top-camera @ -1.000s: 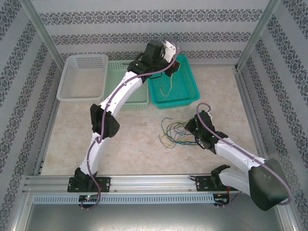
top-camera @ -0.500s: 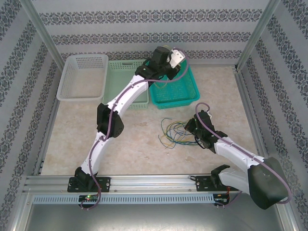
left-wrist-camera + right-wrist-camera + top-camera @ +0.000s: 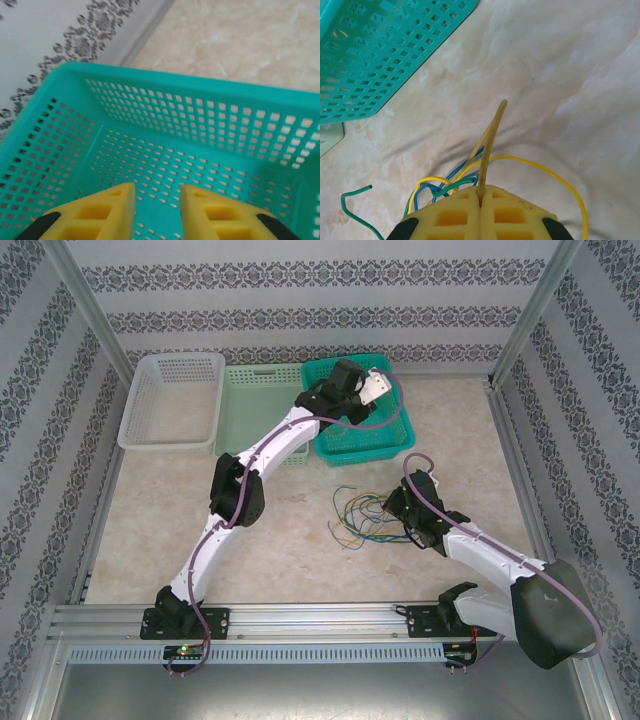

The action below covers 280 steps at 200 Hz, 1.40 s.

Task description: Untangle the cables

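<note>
Cables (image 3: 358, 512) on open tabletop (image 3: 290, 540) near teal basket (image 3: 375, 448) | right gripper (image 3: 481, 192) clamping one

Damask-striped white walls (image 3: 300, 300) enclose a beige marbled tabletop (image 3: 150, 510), framed by aluminium rails (image 3: 300, 618).

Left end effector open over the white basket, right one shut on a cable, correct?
No: the left end effector is open over the teal basket instead, as the left wrist view shows. The right end effector is shut on a cable.
</note>
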Motion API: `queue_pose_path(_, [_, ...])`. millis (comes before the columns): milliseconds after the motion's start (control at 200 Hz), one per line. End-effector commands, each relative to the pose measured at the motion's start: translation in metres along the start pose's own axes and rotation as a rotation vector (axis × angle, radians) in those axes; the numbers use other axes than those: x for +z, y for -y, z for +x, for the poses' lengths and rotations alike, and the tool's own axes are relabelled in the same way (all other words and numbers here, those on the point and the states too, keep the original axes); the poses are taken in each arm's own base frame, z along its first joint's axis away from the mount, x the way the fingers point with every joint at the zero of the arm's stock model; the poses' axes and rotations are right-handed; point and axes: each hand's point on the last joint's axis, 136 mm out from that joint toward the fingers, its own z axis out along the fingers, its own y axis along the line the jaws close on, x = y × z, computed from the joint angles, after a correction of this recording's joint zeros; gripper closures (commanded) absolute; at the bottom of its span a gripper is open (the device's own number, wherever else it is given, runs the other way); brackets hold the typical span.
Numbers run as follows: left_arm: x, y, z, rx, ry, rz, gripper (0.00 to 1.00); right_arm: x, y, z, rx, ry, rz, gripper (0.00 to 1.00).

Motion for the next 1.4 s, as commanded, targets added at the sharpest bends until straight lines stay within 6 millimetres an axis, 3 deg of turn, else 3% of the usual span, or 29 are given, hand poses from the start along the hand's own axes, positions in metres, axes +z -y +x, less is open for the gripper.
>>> queue_pose_path(0, [0.001,0.016,0.007,0.017,-0.034,0.047,0.55,0.0,-0.01,-0.002,-0.032,-0.007,-0.022,1.0])
queue_pose_path(70, [-0.003,0.019,0.007,0.021,-0.048,0.054,0.16,0.001,-0.01,-0.001,-0.033,-0.011,-0.022,1.0])
queue_pose_path(120, [-0.006,0.021,0.005,0.022,-0.054,0.051,0.0,0.001,-0.01,-0.001,-0.033,-0.013,-0.02,1.0])
queue_pose_path(355, [-0.046,-0.001,-0.033,-0.053,0.001,-0.043,0.0,-0.001,-0.008,-0.001,-0.057,-0.026,0.0,1.0])
queue_pose_path(450, [-0.064,-0.001,-0.04,-0.047,-0.006,-0.031,0.0,-0.001,-0.006,-0.003,-0.048,-0.034,0.002,1.0])
queue_pose_path(599, [-0.073,0.02,-0.013,0.022,-0.136,0.058,0.0,-0.001,-0.005,-0.004,-0.033,-0.04,-0.002,1.0])
queue_pose_path(744, [-0.078,0.009,0.018,-0.042,-0.271,-0.024,0.0,-0.002,-0.004,-0.004,-0.03,-0.042,-0.001,1.0])
queue_pose_path(844, [-0.085,0.004,0.021,-0.131,-0.282,-0.053,0.01,-0.003,-0.006,-0.004,-0.031,-0.042,-0.012,1.0])
queue_pose_path(954, [-0.097,0.006,0.012,-0.26,-0.233,-0.025,0.0,-0.008,-0.012,-0.007,-0.041,-0.032,-0.041,1.0])
queue_pose_path(1209, [-0.139,0.065,-0.015,-0.411,-0.023,0.289,0.0,-0.033,-0.022,-0.021,-0.082,0.071,-0.108,1.0])
queue_pose_path(1394, [-0.153,0.119,0.018,-0.426,-0.021,0.508,0.08,-0.046,-0.035,-0.024,-0.093,0.09,-0.189,1.0])
